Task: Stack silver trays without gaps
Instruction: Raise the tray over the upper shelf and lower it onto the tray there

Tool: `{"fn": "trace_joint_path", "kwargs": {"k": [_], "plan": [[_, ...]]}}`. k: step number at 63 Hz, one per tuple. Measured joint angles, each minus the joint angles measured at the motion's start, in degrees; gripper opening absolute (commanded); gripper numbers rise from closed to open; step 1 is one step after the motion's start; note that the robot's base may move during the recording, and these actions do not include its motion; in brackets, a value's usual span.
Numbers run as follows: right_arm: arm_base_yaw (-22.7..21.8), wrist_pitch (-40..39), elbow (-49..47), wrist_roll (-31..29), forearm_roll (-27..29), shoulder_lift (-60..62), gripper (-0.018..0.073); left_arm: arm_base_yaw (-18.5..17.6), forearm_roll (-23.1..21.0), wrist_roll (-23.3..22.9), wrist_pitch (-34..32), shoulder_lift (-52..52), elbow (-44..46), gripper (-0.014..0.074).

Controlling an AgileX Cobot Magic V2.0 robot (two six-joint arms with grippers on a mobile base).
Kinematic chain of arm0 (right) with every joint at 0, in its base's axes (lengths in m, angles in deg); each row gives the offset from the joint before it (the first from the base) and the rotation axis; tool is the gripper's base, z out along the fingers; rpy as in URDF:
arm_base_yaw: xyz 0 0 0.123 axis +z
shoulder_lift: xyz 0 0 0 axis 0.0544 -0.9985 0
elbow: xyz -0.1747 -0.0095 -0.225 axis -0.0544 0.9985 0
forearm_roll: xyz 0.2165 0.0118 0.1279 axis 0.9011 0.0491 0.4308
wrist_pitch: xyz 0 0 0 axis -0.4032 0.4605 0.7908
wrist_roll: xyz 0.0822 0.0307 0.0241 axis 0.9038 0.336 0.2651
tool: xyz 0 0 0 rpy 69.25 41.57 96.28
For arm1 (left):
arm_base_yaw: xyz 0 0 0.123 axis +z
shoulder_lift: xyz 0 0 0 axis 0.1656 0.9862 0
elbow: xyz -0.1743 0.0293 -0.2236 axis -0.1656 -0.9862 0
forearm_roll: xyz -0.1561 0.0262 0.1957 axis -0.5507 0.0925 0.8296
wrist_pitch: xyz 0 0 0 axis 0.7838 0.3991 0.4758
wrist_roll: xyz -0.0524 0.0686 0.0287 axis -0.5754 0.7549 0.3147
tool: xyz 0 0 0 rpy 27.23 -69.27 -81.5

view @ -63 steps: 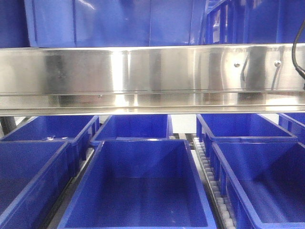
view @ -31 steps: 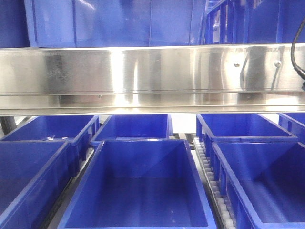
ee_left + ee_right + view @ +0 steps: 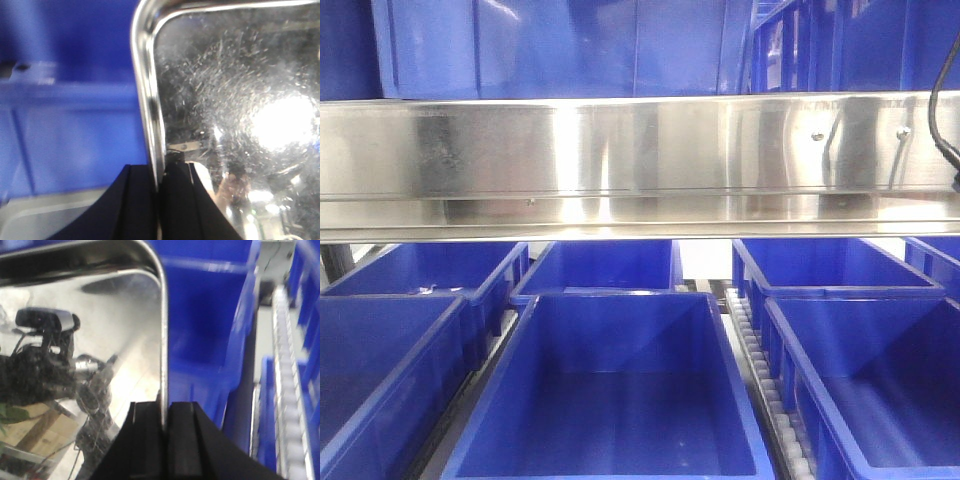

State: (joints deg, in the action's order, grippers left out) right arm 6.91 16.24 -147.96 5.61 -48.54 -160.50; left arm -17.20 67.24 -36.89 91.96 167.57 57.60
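**Left wrist view.** The left gripper pinches the left rolled rim of a silver tray. One black finger lies outside the rim and the other inside it. The jaws are closed onto the metal with the rim between them. The grip sits on the long edge below the tray's rounded corner. The tray floor is finely scratched and carries a bright glare patch. A blue bin, out of focus, fills the background beside the tray's left edge.

**Right wrist view.** The right gripper clamps the right rim of what is probably the same silver tray. Its two black fingers press against either side of the rim, below the rounded corner. The mirror-like floor reflects a camera and tangled cabling. Past the tray's right edge stand a blue bin and, further right, a roller track.

**Front view.** A stainless-steel shelf rail with screws spans the frame. Blue bins stand in rows beneath it. A roller track runs between the middle and right rows. More bins stand above the rail, and a black cable hangs at the rail's right end.
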Motion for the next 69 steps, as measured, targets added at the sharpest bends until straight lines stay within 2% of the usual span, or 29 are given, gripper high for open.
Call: {"fn": "trace_joint_path", "kwargs": {"k": [15,31,50,69], "plan": [[1.28,7.91,0.00,0.33,2.10,-2.02,-0.0070,0.00,4.18,0.93,8.60,0.00,0.13,-0.0018],[4.32,14.03,0.10,1.28,2.20,-5.89,-0.0080,0.00,7.31,3.97,16.90,0.00,-1.21,-0.0018],[5.65,22.35,0.20,1.48,2.32,-10.03,-0.0079,0.00,7.43,4.20,16.89,0.00,-11.66,-0.0018],[5.65,23.36,0.20,1.88,2.60,-11.07,-0.0074,0.00,8.15,4.55,12.94,-0.46,-15.47,-0.0018]]}}
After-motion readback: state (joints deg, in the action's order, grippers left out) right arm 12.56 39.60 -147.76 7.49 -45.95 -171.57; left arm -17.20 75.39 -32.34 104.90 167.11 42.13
